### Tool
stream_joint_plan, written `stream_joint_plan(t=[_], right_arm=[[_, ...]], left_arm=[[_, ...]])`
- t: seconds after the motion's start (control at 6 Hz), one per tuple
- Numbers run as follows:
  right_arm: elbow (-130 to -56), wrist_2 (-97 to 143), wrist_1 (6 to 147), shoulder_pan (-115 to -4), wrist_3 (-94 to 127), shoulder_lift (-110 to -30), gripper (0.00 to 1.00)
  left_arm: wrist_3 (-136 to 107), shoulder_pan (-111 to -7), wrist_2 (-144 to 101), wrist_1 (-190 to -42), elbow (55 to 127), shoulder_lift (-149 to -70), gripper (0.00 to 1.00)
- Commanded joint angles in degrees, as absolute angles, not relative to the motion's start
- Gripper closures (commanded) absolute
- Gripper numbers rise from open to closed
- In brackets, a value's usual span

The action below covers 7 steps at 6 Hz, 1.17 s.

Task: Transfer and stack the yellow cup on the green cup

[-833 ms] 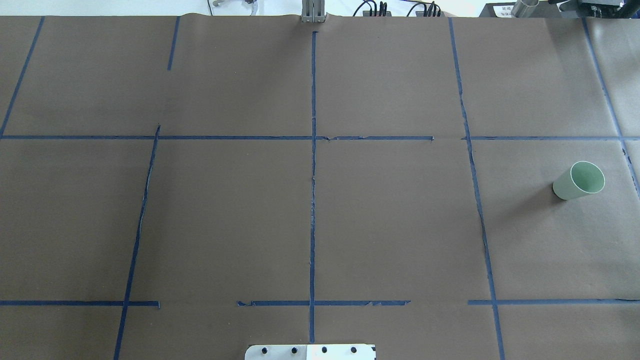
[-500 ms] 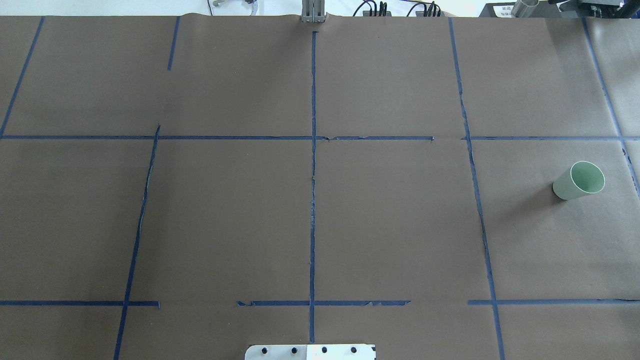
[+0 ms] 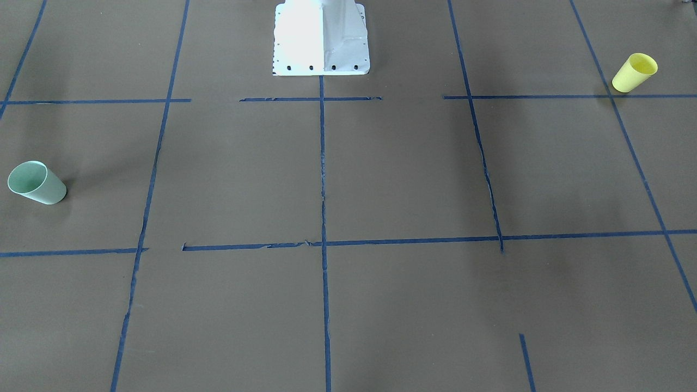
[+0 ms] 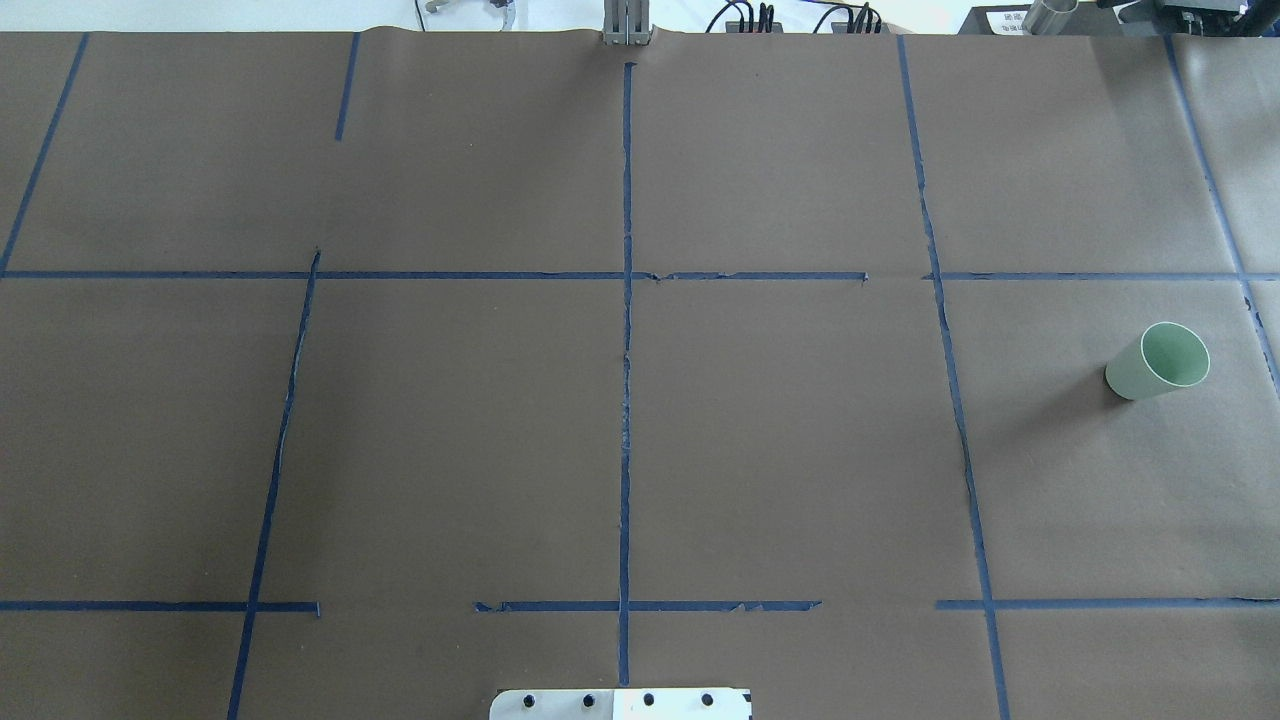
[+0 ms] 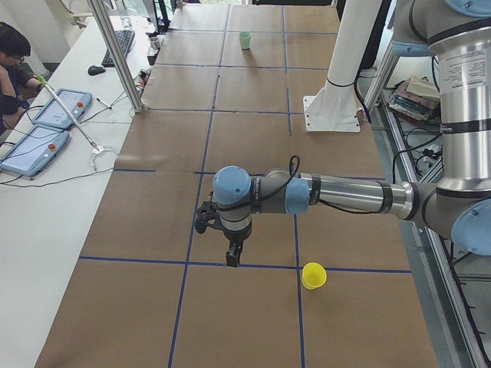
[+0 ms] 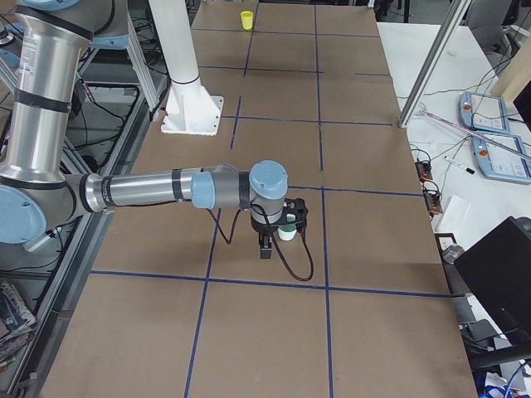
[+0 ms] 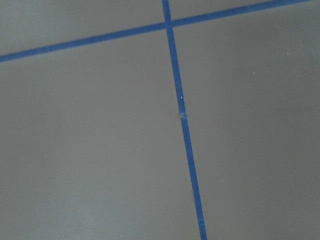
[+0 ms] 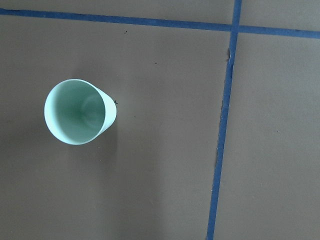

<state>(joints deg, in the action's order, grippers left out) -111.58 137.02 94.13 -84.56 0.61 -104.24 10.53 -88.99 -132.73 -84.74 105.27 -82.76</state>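
The yellow cup (image 3: 634, 72) stands upright on the brown table cover at the robot's left end, also in the exterior left view (image 5: 313, 275) and far away in the exterior right view (image 6: 246, 20). It is outside the overhead view. The green cup (image 4: 1157, 361) stands upright at the robot's right end (image 3: 37, 183) and fills the right wrist view's left side (image 8: 80, 112). My left gripper (image 5: 232, 261) hangs over the table, to the left of the yellow cup in that view, apart from it. My right gripper (image 6: 265, 250) hangs high above the table, clear of the green cup (image 6: 287, 231). I cannot tell whether either is open or shut.
The white robot pedestal (image 3: 321, 38) stands at the table's near-robot edge. Blue tape lines (image 7: 182, 115) grid the cover. A side bench with tablets (image 5: 61, 107), a metal post (image 5: 115, 54) and a seated operator (image 5: 15, 61) lies along the far side.
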Motion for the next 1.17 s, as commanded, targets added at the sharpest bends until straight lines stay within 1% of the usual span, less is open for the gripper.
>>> stream_joint_plan(t=[0.0, 0.17, 0.33, 0.5, 0.67, 0.83, 1.0], right_arm=[[-111.6, 137.0, 94.1, -84.6, 0.5, -104.2, 0.00], [-111.5, 137.0, 94.1, -84.6, 0.6, -104.2, 0.00], [-111.4, 136.9, 94.2, -84.6, 0.5, -104.3, 0.00], [-111.4, 136.9, 94.2, -84.6, 0.5, -104.3, 0.00], [-111.3, 136.8, 94.2, -84.6, 0.5, -104.4, 0.00], [-111.3, 136.8, 94.2, -84.6, 0.5, -104.3, 0.00], [-111.3, 136.8, 94.2, -84.6, 0.5, -104.4, 0.00]], left_arm=[[10.6, -89.1, -133.0, -86.6, 107.1, -86.0, 0.00], [10.3, -88.7, -132.6, -89.7, 108.9, -86.0, 0.00], [-0.2, -88.2, -132.9, -91.6, 109.7, -85.8, 0.00], [-13.5, -82.4, -131.2, -95.7, 113.4, -82.0, 0.00], [-28.3, -75.1, -122.8, -103.0, 117.1, -77.9, 0.00], [-42.0, -65.7, -113.2, -110.8, 118.8, -73.4, 0.00], [-53.1, -58.3, -104.7, -112.3, 119.1, -71.6, 0.00]])
